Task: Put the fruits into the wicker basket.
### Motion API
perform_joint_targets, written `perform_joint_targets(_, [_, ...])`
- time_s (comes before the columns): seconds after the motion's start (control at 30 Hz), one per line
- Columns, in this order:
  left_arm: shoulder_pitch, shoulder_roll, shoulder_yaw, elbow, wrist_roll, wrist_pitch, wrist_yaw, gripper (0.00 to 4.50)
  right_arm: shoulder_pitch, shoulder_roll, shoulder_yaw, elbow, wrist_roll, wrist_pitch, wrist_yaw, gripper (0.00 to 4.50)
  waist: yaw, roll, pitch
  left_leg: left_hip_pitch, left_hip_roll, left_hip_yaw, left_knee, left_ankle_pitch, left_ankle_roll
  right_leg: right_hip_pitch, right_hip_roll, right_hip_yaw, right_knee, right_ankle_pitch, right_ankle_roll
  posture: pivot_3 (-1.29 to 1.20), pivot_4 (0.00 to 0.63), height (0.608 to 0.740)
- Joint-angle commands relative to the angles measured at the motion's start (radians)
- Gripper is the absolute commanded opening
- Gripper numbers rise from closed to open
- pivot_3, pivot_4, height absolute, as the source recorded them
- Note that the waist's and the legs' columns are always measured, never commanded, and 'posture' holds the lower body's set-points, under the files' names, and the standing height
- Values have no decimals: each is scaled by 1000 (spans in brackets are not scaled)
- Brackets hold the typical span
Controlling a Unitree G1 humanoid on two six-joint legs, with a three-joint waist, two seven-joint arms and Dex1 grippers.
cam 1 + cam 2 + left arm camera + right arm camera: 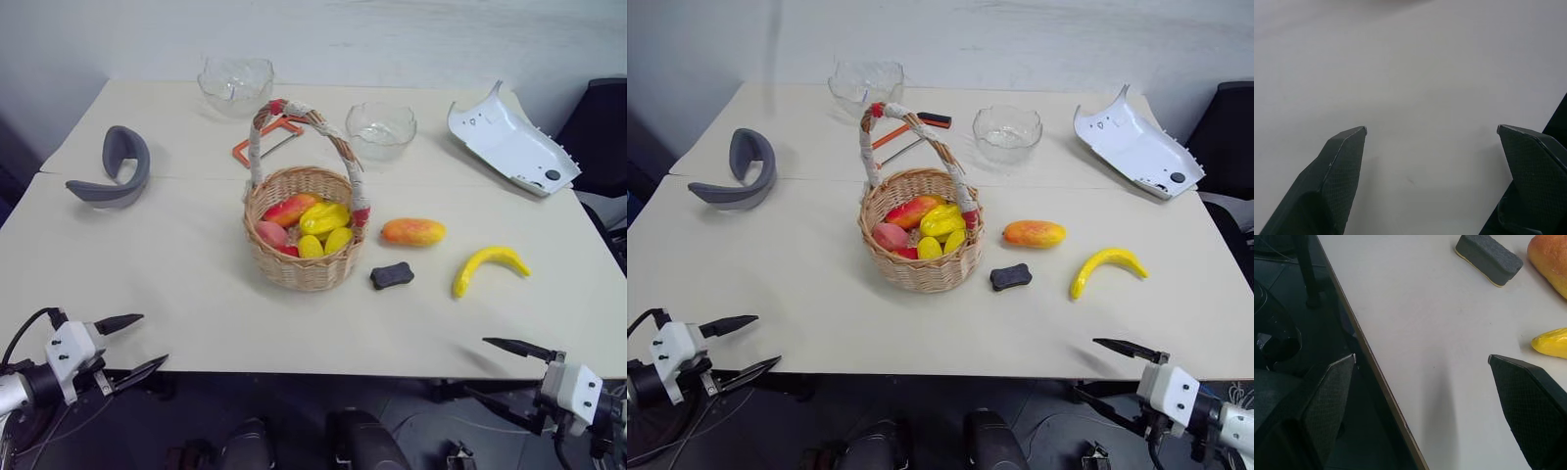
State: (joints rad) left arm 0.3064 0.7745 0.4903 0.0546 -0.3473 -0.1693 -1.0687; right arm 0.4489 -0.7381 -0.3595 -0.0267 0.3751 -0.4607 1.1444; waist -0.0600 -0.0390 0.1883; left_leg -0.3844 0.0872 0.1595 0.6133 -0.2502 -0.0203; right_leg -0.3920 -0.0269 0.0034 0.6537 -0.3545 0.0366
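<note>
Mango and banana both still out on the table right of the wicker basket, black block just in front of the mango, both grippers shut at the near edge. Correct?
Not quite: the grippers are open. The left gripper and right gripper each have their fingers spread apart and hold nothing, as both wrist views show. The rest stands: mango and banana lie on the table right of the wicker basket, with the black block just in front of the mango.

Head stereo pair high over the table (pixel 196 294); wrist views close above it.
</note>
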Motion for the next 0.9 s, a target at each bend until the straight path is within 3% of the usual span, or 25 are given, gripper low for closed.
perform_joint_targets(0.03, [0,19,16,-87,-111,134,-4,4500,4,12,-21,-32,31,25,-31,4466,0,0,0,0,0,0,0,0,0,0,0,0,0,0,0,0,150,740])
perform_joint_targets(0.17, [-6,80,6,-240,-263,394,-28,4500,-47,23,-9,-170,117,195,-123,4466,1,0,0,0,0,-1,1,1,-2,0,0,0,2,0,0,0,150,740])
perform_joint_targets(0.27, [-94,97,-13,-323,-382,518,-19,4500,-152,-80,71,-258,70,376,-124,4466,-2,1,0,1,-1,-1,1,2,-4,0,0,0,5,1,1,0,150,740])
perform_joint_targets(0.37, [-226,76,-65,-403,-445,590,46,4500,-409,-164,207,-260,-16,573,-156,4466,-12,2,1,4,-2,-1,2,6,-2,1,0,2,5,4,-2,0,150,740])
perform_joint_targets(0.47, [-299,65,-126,-444,-458,628,50,4500,-723,-137,392,-125,-171,608,-143,4466,-25,2,1,4,-3,-3,1,10,-3,1,1,2,5,5,-4,0,150,740])
perform_joint_targets(0.63, [-353,10,-224,-420,-385,599,63,4500,-1053,-3,590,133,-302,657,-103,4466,-26,2,2,4,-3,-4,0,15,-4,-1,3,3,8,6,-1,0,150,740])
perform_joint_targets(0.83, [-338,-9,-230,-414,-345,568,59,4500,-1197,45,669,274,-295,745,65,4466,-19,2,2,-7,-3,-6,2,16,-7,-11,4,3,9,4,1,0,150,740])
perform_joint_targets(0.9, [-325,-8,-213,-414,-347,568,62,4500,-1194,33,698,260,-278,813,152,4077,-16,2,2,-8,-3,-6,3,14,-6,-11,3,3,8,4,1,0,150,740])
